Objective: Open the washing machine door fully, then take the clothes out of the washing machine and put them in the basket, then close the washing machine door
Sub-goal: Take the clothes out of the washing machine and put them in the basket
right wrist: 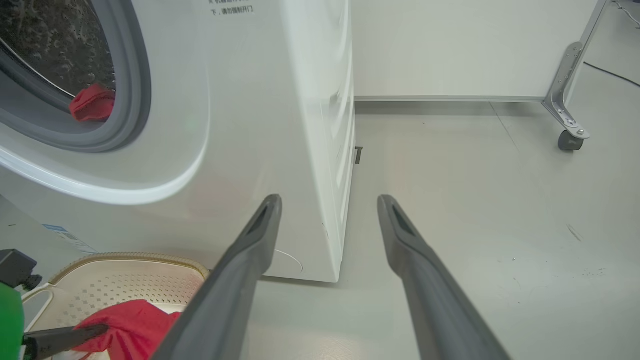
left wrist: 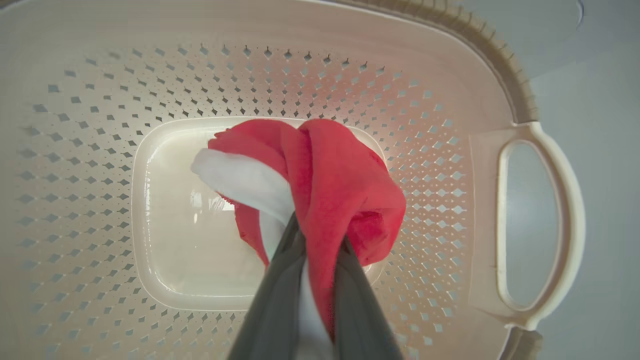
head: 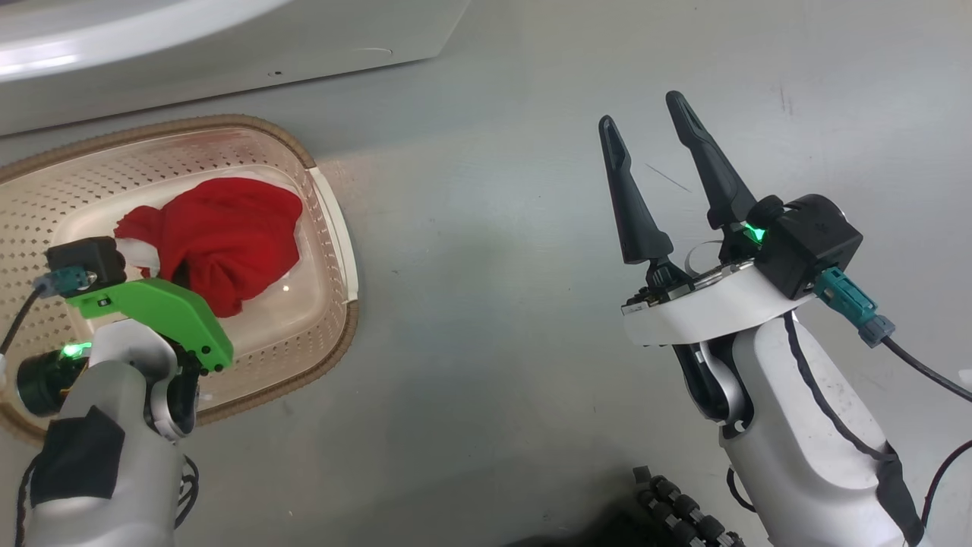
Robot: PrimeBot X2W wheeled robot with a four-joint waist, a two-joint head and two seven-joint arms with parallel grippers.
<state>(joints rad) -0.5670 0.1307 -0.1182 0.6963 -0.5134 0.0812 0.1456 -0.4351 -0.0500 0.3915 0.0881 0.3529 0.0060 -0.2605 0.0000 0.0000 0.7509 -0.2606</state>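
Washing machine (right wrist: 240,125): white, front-loading, standing on the grey floor (head: 493,266). In the right wrist view its drum mouth is uncovered and ringed by a grey seal (right wrist: 135,75). Basket (head: 45,190): cream, perforated, brown rim, white side handle (left wrist: 540,230); it sits on the floor just in front of the machine, at the robot's left. Clothes: one red piece with a white part (head: 228,235) is bunched inside the basket over its smooth bottom panel; can't tell if it rests on the bottom. A second red piece (right wrist: 92,102) lies in the drum at the lower edge, just behind the seal. Left gripper (left wrist: 320,235): down inside the basket, fingers pressed nearly together, pinching the red-and-white cloth between them; a green wrist mount (head: 159,311) covers it in the head view. Right gripper (head: 642,110): fingers spread wide, nothing between them, over bare floor, well apart from the basket. Caster (right wrist: 570,140) on a metal leg, far right.
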